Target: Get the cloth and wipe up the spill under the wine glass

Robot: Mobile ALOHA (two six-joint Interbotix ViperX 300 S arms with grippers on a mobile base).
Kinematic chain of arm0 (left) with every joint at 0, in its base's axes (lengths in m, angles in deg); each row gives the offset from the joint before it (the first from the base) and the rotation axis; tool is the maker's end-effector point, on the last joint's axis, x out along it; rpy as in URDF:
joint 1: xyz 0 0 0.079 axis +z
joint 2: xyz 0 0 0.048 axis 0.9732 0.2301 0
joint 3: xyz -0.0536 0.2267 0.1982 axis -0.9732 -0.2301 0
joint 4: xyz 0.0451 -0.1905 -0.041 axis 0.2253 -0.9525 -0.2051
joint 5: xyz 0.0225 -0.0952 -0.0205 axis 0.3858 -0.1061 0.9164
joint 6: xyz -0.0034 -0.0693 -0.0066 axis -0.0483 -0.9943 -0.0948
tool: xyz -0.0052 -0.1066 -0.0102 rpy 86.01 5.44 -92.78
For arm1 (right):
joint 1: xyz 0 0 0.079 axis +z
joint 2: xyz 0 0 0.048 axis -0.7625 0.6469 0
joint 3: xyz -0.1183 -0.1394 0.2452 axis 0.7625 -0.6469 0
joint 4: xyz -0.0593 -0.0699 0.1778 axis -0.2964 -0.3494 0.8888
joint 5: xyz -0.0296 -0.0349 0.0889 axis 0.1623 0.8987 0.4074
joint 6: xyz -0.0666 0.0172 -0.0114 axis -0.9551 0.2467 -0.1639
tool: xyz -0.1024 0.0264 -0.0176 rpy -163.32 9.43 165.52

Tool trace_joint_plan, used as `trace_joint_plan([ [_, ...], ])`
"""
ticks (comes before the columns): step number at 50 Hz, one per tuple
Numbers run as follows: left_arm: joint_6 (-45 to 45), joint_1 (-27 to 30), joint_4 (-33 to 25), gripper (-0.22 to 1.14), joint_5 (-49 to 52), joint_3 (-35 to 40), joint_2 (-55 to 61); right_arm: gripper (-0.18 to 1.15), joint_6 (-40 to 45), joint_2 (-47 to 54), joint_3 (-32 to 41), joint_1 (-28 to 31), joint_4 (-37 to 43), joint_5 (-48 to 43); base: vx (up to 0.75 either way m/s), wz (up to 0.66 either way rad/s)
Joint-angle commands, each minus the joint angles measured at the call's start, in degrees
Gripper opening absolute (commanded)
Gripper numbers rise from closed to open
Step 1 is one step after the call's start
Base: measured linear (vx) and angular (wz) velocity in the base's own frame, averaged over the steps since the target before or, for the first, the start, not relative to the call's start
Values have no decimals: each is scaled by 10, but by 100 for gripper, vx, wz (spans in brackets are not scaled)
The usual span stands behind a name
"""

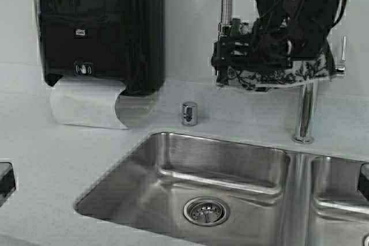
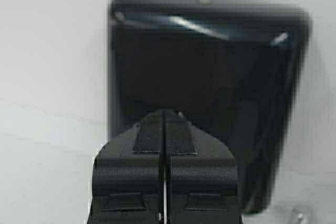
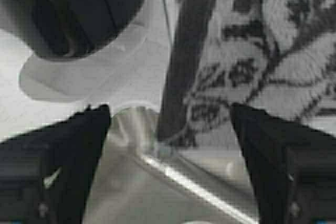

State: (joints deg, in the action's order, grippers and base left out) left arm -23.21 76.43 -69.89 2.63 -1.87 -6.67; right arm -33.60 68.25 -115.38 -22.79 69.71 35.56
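Brushed stainless sink (image 1: 173, 171): rounded-corner basin, round perforated drain (image 1: 206, 211), second basin to its right. Counter (image 1: 52, 159) is pale, matte and smooth.

The cloth (image 1: 277, 76) is limp woven fabric with a dark floral print on white. It hangs draped over the chrome faucet (image 1: 304, 113) behind the sink, up off the counter.

Right gripper (image 3: 170, 124) is at the faucet, fingers spread wide with the cloth's printed fold and its dark edge strip between them. Nothing clamped. The high view shows the arm's black body sitting on top of the cloth.

Left gripper (image 2: 164, 129): flat rubber-padded fingers pressed together, empty, pointed at the glossy black paper towel dispenser (image 1: 98, 27). A white paper sheet (image 1: 86, 105) curls out below it.

A small chrome cylinder (image 1: 189, 113) stands on the counter between dispenser and faucet.
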Motion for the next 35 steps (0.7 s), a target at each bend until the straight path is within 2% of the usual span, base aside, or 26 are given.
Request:
trace_joint_plan([
  [1, 1, -1, 0, 2, -3, 5, 6, 101, 0, 4, 23, -8, 9, -6, 7, 3],
  [14, 2, -1, 0, 2, -2, 5, 6, 100, -1, 10, 23, -25, 25, -6, 5, 3],
  [20, 2, -1, -1, 2, -3, 5, 6, 91, -2, 10, 23, -25, 25, -5, 3, 1],
  [25, 2, -1, -1, 2, -3, 5, 6, 69, -2, 9, 23, -25, 25, -5, 1, 1],
  [35, 2, -1, -1, 2, -3, 4, 6, 13, -1, 8, 21, -25, 25, -5, 0, 0],
])
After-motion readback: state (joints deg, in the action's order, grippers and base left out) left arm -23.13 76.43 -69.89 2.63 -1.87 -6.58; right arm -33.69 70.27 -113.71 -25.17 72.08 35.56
